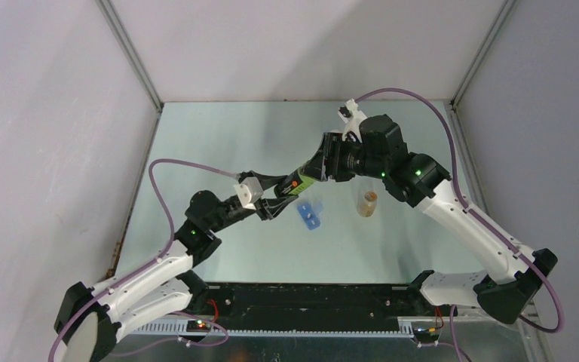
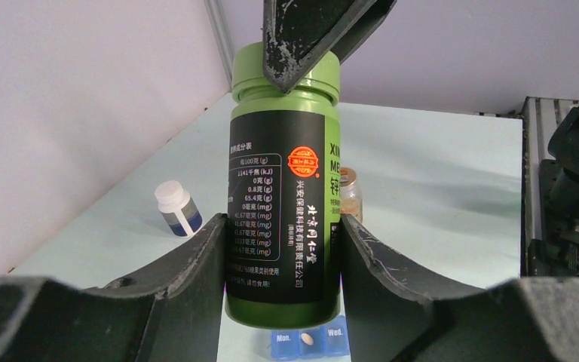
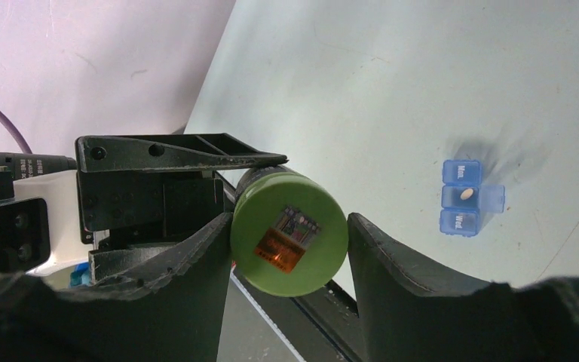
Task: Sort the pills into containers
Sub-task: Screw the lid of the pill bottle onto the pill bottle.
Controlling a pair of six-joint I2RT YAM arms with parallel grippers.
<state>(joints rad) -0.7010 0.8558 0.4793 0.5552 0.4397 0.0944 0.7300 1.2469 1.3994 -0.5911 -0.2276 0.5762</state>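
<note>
Where the pale green tabletop (image 1: 219, 151) ends, plain white walls (image 1: 45, 113) rise behind an aluminium corner post (image 1: 132, 56); the surface is smooth and faintly glossy.

The green bottle (image 2: 283, 188) hangs above the table just left of centre in the top view; its black label carries a red-orange round emblem, white Chinese characters and a column of figures ending in "(mg)"; the letters "XIN" show at the label's right edge. A small orange and dark sticker sits on the cap (image 3: 288, 241). The blue pill organiser (image 3: 464, 197) reads "Mon." and "Wed." on its outer lids; one white pill (image 3: 466, 194) lies in the middle compartment.

From above, the bottle's long axis runs from lower left to upper right, cap toward the upper right.

The left gripper (image 2: 281, 226) is clamped on the bottle's lower body, a finger against each side; the right gripper (image 3: 288, 219) brackets the cap closely, though I cannot tell whether it presses. A white bottle (image 2: 177, 210) and an amber jar (image 1: 368, 204) stand on the table.
</note>
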